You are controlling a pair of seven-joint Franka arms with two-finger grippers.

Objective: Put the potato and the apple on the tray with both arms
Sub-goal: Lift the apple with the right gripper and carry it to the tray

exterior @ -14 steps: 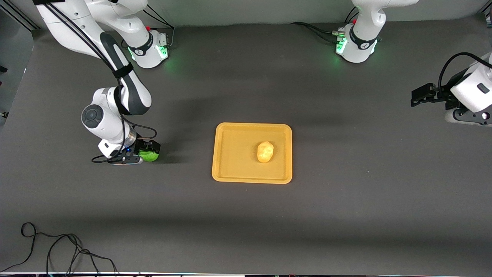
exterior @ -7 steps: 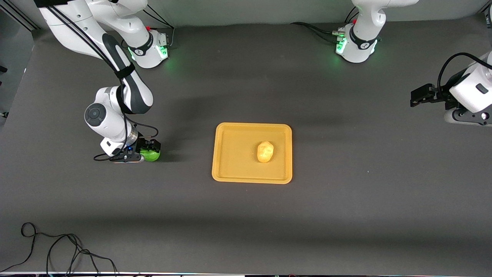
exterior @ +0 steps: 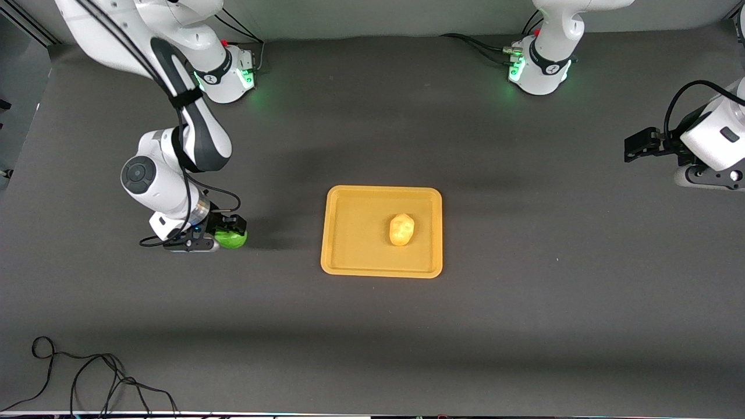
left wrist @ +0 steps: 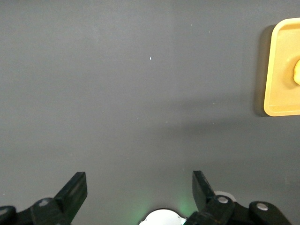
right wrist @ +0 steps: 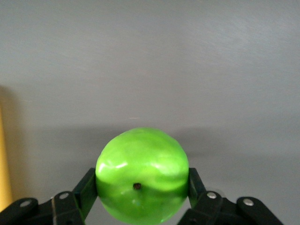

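- Surface: a dark grey matte table (exterior: 524, 326), with the two green-lit arm bases along its edge at the robots' end; a loose black cable (exterior: 87, 378) lies at the corner nearest the front camera, toward the right arm's end.
- Tray (exterior: 355, 233): sits at the table's centre, flat, rim intact.
- Potato (exterior: 401, 229): lies inside the tray, toward the left arm's end of it, clear of the rim. Judged: this half of the task is complete.
- Apple (exterior: 231, 238): well apart from the tray, at roughly 9 o'clock from it in the front view, toward the right arm's end. It is not on the tray.
- Right gripper (right wrist: 143, 187): low over the table, fingers closed against both flanks of the apple, stem dimple facing the wrist camera. The apple is clear of the table.
- Left gripper (left wrist: 139, 190): empty, fingers spread wide, held over bare table at about 3 o'clock from the tray; this arm waits.
- Outstanding, as judged: carry the apple across to the tray's free area beside the potato, and release.
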